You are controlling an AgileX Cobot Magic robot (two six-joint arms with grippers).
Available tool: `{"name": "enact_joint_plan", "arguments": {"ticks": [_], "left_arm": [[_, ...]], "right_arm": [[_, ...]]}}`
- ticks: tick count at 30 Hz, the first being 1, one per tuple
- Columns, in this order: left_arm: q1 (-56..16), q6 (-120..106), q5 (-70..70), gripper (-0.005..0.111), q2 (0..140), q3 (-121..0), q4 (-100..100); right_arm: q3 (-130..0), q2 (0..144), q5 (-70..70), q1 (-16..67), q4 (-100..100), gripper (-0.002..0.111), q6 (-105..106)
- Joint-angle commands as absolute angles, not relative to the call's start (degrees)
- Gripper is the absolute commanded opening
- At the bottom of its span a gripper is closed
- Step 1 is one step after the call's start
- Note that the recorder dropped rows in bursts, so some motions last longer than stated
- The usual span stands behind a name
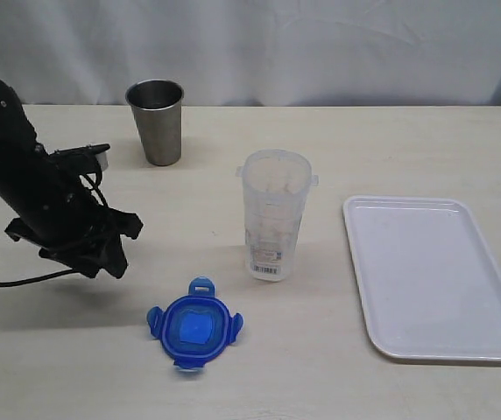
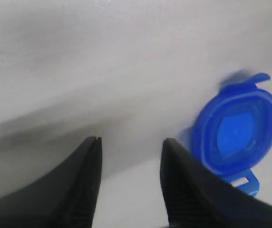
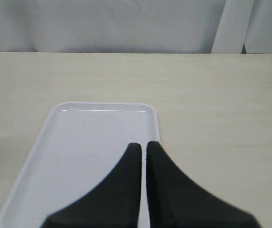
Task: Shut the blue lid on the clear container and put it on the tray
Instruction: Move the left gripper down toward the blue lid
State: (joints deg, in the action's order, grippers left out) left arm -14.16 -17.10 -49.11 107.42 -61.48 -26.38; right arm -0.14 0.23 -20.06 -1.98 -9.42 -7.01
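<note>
At the left gripper point(image 2: 131, 140): jaws apart, gripping nothing, only bare table point(image 2: 126, 71) in the gap. Just outside one finger in the left wrist view, the blue lid point(image 2: 238, 135), flat on the table, neither between the jaws nor touched. In the exterior view, the left gripper point(image 1: 102, 258) left of centre, low over the table. The blue lid point(image 1: 194, 325) lies at lower centre-left, down and to the right of it, near but apart. At the right gripper point(image 3: 143, 145): jaws pressed almost together, empty, poised over one end of the tray point(image 3: 93, 142); out of sight in the exterior view.

Further out: the clear container point(image 1: 275, 214), upright and open-topped at frame centre, up and right of the lid, apart from it. The tray point(image 1: 434, 271) at right, nothing on it. A steel cup point(image 1: 156, 121) at upper left, no part of the job.

Judged step: reaching for the lid, the first stage, with nothing closed or placed yet. Next, probably: shift the left gripper toward the lid until its rim or a tab sits between the fingers, then clamp. Likely awkward, a low flat lid on a flat table; calls for a low approach and an edge grip.
</note>
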Motion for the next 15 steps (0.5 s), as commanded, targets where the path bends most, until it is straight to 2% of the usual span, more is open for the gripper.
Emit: {"name": "enact_joint_plan", "arguments": {"ticks": [1,4,11,15], "left_arm": [[-18.6,-18.1,-51.8,0.044,107.0,-60.6,-28.2],[-22.7,-18.2,-45.9,0.045,107.0,-57.5,-27.7],[-24.1,-18.2,-40.5,0.045,107.0,-55.5,-29.5],[-27.4,-18.2,-37.2,0.045,107.0,-54.1,-30.2]], "right_arm": [[0.0,0.0,-20.1,-1.9,-9.2,0.005,-6.8],[0.0,0.0,-20.1,-1.9,-9.2,0.005,-6.8],[0.0,0.0,-20.1,-1.9,-9.2,0.005,-6.8],[0.0,0.0,-20.1,-1.9,-9.2,0.005,-6.8]]}}
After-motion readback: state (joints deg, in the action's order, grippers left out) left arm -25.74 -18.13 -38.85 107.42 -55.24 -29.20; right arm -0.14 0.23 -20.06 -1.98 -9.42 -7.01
